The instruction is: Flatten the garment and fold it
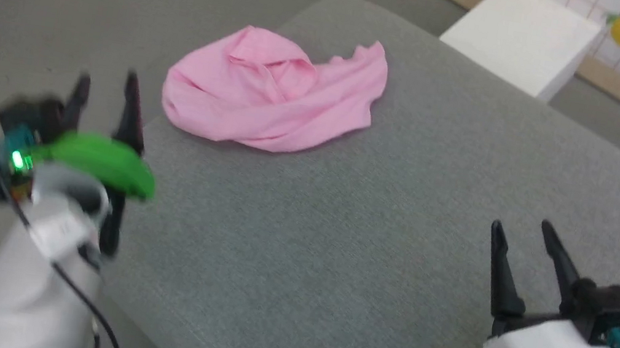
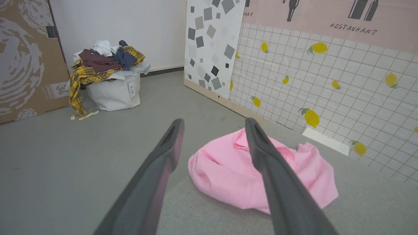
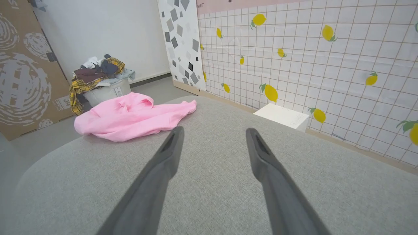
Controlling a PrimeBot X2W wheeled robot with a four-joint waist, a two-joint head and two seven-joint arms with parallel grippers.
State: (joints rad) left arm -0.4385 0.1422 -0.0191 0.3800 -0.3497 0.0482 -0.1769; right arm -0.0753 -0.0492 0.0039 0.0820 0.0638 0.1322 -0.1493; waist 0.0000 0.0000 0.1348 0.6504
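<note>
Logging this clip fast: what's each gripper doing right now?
Left gripper: open, holding nothing.
Right gripper: open, holding nothing.

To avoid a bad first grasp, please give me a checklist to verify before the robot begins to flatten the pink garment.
1. Open, empty left gripper: ok.
2. Open, empty right gripper: ok.
3. Is the garment flat: not ok, it is a crumpled heap.
4. Is the garment wholly on the grey cushion: cannot tell, it lies at the cushion's edge.
5. Nothing between the left gripper and the garment: ok.
6. Gathered hem found: cannot tell.
</note>
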